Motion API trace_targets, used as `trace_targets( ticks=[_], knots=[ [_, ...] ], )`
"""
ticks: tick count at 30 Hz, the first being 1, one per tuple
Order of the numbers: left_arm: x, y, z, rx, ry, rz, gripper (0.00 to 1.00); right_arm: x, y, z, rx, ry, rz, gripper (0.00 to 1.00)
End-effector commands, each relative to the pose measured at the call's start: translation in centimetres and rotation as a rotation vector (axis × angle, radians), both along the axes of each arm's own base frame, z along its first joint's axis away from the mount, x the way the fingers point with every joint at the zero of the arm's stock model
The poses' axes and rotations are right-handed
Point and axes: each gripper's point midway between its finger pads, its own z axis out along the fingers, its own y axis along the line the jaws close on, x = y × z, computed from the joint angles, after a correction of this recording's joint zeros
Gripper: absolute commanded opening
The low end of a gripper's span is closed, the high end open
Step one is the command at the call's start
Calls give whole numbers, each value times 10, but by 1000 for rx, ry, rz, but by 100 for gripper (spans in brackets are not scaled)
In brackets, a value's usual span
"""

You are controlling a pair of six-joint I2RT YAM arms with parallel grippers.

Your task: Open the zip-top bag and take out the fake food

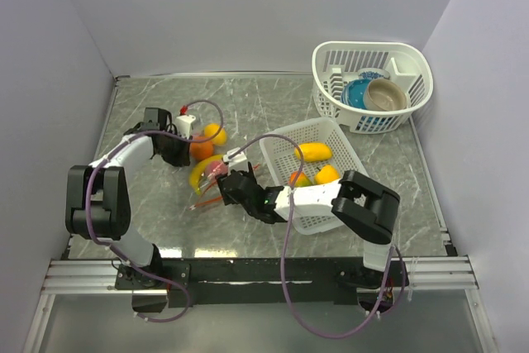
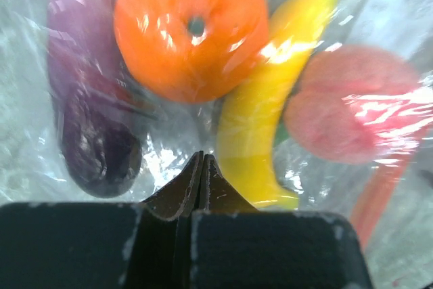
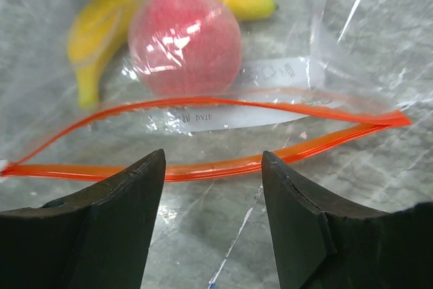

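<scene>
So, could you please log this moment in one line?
left fingers: shut above clear plastic zip-top bag | right fingers: open at parted orange zip strip | inside: pink peach, yellow banana, orange fruit, purple eggplant

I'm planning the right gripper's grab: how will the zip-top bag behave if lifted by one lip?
Probably floppy: the zip-top bag is thin, wrinkled film, and its zip strip bows open unevenly. The pink fruit and banana inside look smooth and rounded, so they would likely shift or roll toward the low end.
</scene>
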Motion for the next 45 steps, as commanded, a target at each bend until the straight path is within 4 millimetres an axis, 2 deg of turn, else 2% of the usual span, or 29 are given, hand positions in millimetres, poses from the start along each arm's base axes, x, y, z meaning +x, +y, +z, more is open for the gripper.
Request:
trace_targets(
  ticks=[1,2,6,8,10,11,12,13,14,15,16,20,23,28,36,37,38,39,41,43,45],
  knots=[
    [15,-18,56,-106,-77,-33,1,-2,13,5,25,-6,1,68],
    [18,-21,73,-120,-115,-38,1,-2,12,4,23,-6,-1,68],
    [13,-28,107,-168,-156,-60,1,-8,9,-3,18,12,-6,69],
    [16,-24,103,-149,-167,-44,1,-10,10,-3,27,16,-4,73],
    [24,-15,93,-112,-171,-15,13,-13,8,-4,28,15,-6,78],
    [31,-5,80,-94,-153,13,19,-13,9,-3,33,14,-6,79],
    [40,0,76,-89,-162,26,30,-14,8,-5,32,17,-7,79],
    [44,1,71,-88,-152,34,35,-14,8,-6,33,18,-10,79],
    [56,14,61,-87,-131,71,39,-15,8,-7,33,21,-7,79],
    [61,16,58,-89,-122,74,55,-16,8,-8,31,22,-8,79],
    [66,17,54,-89,-116,81,57,-16,8,-8,36,22,-9,79],
    [97,22,45,-83,-138,119,54,-16,9,-9,39,21,-5,79],
    [107,18,38,-106,-117,127,51,-16,12,-9,44,25,-1,79],
    [112,15,28,-117,-120,126,50,-18,14,-12,57,38,12,79],
    [112,15,10,-113,-98,119,60,-21,15,-17,58,47,20,79],
    [110,14,5,-116,-85,111,60,-21,15,-17,56,46,21,79],
    [110,11,2,-124,-78,103,51,-20,15,-16,58,44,20,79],
    [109,11,-1,-125,-64,107,38,-20,15,-16,60,44,20,79],
    [112,12,-9,-107,-39,145,1,-21,16,-13,65,41,24,79],
    [107,8,-14,-106,-15,125,1,-21,14,-12,69,39,22,78],
    [103,5,-8,-110,-24,108,1,-21,13,-9,76,37,23,78]
  ],
)
